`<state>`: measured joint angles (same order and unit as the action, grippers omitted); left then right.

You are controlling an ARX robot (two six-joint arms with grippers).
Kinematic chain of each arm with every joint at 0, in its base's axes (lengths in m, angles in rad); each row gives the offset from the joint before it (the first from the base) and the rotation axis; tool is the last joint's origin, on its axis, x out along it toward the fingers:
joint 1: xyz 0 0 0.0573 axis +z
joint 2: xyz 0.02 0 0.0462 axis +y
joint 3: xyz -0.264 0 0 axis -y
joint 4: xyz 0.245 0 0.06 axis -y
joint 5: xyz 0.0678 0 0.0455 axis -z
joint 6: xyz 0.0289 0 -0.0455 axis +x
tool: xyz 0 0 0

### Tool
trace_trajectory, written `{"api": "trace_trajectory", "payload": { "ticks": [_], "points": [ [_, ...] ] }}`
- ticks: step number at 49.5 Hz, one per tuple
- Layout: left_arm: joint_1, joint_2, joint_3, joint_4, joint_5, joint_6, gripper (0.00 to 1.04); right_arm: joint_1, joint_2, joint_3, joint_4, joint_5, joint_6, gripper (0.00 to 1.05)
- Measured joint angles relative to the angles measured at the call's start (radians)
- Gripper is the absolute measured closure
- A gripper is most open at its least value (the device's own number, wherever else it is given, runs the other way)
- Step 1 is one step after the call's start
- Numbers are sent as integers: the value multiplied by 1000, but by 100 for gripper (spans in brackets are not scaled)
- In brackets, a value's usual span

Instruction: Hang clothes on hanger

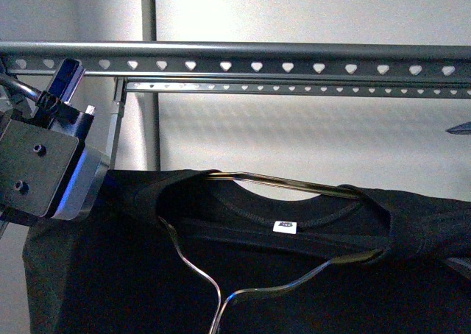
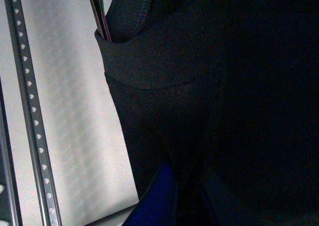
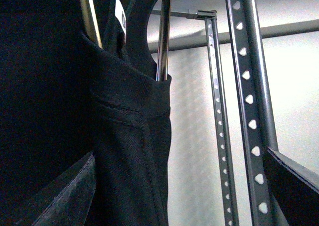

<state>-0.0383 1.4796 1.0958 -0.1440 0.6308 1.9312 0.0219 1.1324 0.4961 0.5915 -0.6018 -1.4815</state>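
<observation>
The left arm (image 1: 40,165) is looming closest, its wrist block pressing at the shoulder of one black T-shirt (image 1: 221,290). Its end effector is hiding in dark cloth, so I cannot tell its spread. One wire hanger (image 1: 294,183) is running through the collar, with one white label (image 1: 285,226) showing. The shirt is hanging below the grey rack (image 1: 257,54), clear of both punched rails. The right end effector (image 3: 179,153) is gaping wide, with shirt cloth lying between its fingers.

Black T-shirt (image 1: 221,275), grey heart-punched rack (image 1: 250,58)
</observation>
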Motion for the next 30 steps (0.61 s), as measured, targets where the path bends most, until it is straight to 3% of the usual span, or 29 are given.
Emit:
{"api": "trace_trajectory", "payload": {
  "ticks": [7, 17, 29, 30],
  "points": [
    [0, 0, 0, 0, 0, 0, 100, 25, 125, 74, 60, 51, -18, 9],
    [0, 0, 0, 0, -3, -3, 100, 55, 266, 125, 193, 121, 39, 40],
    [4, 0, 3, 1, -2, -11, 100, 59, 280, 116, 250, 121, 125, 75],
    [4, 0, 3, 1, 3, -15, 96, 56, 276, 113, 249, 117, 130, 78]
  ]
}}
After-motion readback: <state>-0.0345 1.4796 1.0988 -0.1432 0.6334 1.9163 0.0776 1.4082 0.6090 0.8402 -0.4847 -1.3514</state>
